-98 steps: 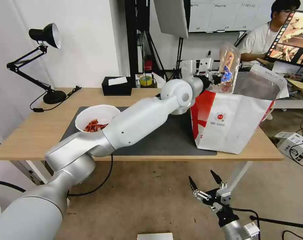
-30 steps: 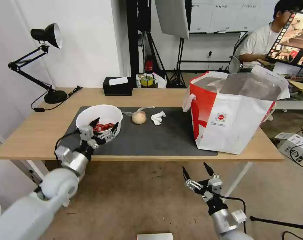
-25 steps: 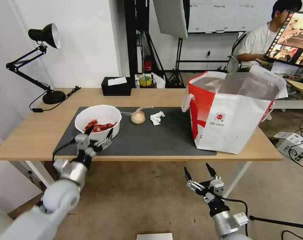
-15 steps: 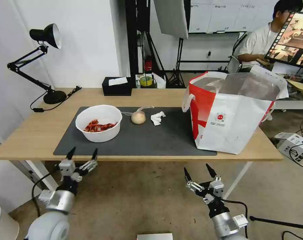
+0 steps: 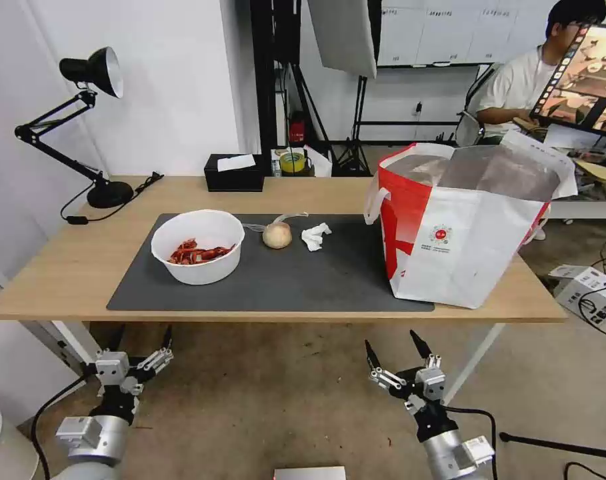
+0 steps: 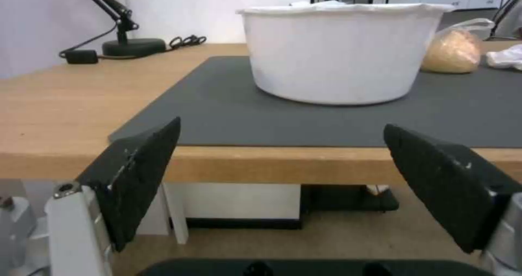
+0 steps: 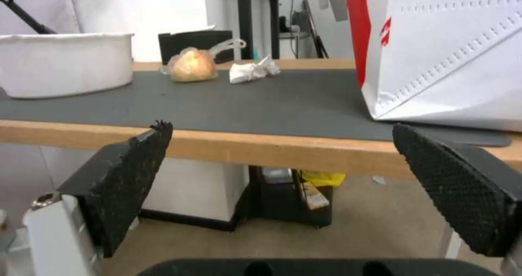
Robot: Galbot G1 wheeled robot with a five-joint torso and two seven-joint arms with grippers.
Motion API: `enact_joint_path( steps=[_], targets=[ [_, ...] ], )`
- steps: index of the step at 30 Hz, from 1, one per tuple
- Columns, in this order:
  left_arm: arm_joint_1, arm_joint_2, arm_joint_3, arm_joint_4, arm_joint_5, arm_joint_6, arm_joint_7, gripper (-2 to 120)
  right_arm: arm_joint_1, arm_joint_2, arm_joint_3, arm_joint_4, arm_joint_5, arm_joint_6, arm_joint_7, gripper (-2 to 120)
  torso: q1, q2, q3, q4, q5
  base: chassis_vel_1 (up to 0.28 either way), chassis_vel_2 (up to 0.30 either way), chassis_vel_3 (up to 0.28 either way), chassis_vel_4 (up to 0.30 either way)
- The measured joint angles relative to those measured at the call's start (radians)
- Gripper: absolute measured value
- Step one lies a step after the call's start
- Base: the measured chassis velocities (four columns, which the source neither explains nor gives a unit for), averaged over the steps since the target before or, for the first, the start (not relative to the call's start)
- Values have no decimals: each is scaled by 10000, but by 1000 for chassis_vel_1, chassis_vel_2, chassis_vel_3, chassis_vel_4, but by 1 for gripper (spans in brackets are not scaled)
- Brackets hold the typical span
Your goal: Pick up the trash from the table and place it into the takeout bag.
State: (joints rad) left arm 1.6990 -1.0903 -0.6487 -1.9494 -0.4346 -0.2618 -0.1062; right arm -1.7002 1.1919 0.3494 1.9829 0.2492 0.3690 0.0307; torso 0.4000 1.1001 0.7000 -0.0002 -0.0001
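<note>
On the table [image 5: 69,260] lies a dark grey mat [image 5: 303,280] with the trash on it. A white bowl [image 5: 197,247] with red scraps sits at the mat's left. A small beige wrapped ball [image 5: 277,235] and a crumpled white tissue [image 5: 315,237] lie mid-mat. The white and red takeout bag [image 5: 463,230] stands open at the right. My left gripper [image 5: 141,343] hangs open below the table's front edge, left of centre. My right gripper [image 5: 393,350] is open too, below the edge near the bag. The left wrist view faces the bowl [image 6: 340,51]; the right wrist view takes in the ball [image 7: 190,66], tissue [image 7: 253,70] and bag [image 7: 451,51].
A black desk lamp [image 5: 93,73] stands at the table's back left, its base and cable on the wood. A black tissue box [image 5: 234,172] sits at the back edge. Bare wood lies left of the mat. A person sits behind the bag, away from the table.
My left arm has drawn back from over the bag, where it held the clear tray, passed the bowl and dropped below the table edge. The tray is gone from view. The right gripper barely moved.
</note>
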Motion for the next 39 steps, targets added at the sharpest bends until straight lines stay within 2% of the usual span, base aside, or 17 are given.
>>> enact_joint_path(
  steps=[13,21,31,36,38,39],
  targets=[
    [195,9,-77,-52,-126,-159,272,100,-91,175,-102,71,-175,6,-21,100,0,-1,0,1,0,0,0,0,0],
    [114,-46,63,44,-81,-183,348,100,80,-9,-199,279,-26,-239,-29,100,0,-1,0,0,0,0,0,0,0],
    [-34,-1,109,110,-95,-183,352,100,1570,-864,-927,611,754,-1251,-78,100,0,-1,1,1,1,0,0,0,0],
    [-16,-15,109,64,-105,-167,341,100,2855,-1524,-1633,658,1238,-1749,-258,100,0,-1,1,2,1,0,0,0,0],
    [0,0,93,26,-104,-153,331,100,3760,-1896,-2165,653,1402,-2211,23,100,0,-1,1,3,0,0,0,0,0],
    [0,0,93,26,-104,-153,331,100,3760,-1896,-2165,653,1402,-2211,23,100,0,-1,1,3,0,0,0,0,0]
  ],
)
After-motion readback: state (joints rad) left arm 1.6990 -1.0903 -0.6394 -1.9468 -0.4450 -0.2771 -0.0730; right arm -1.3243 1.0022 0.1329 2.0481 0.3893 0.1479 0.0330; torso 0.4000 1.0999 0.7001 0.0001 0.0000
